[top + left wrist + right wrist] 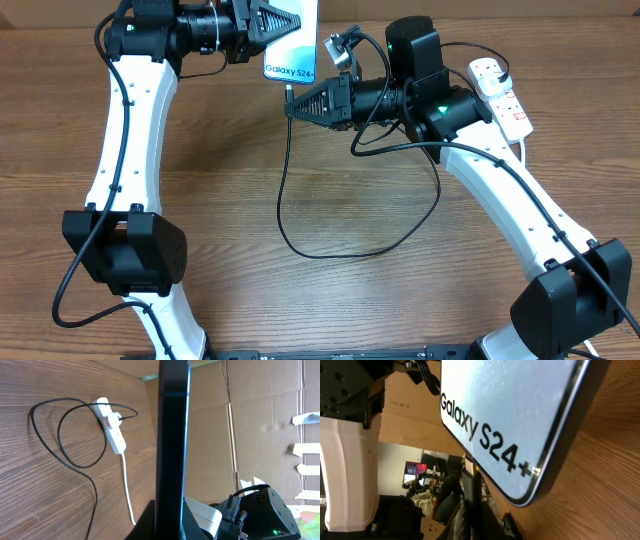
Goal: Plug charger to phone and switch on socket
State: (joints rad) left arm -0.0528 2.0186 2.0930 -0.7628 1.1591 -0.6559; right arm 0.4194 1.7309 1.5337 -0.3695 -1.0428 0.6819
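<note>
Misalignment risk: my left gripper (268, 25) clamps the phone (293, 38), right gripper (293, 104) pinches the charger (283, 200), and an off-angle push from me could bend its tip.

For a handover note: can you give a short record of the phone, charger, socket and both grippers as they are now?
phone: held by the left gripper, screen towards the overhead camera
left gripper: shut on the phone
right gripper: shut on the charger near its connector tip, just below the phone's lower edge
charger: cable loops across the table; plug sits in the socket
socket: on the table's far right; switch position unreadable
connection: the tip is not yet in the phone
</note>
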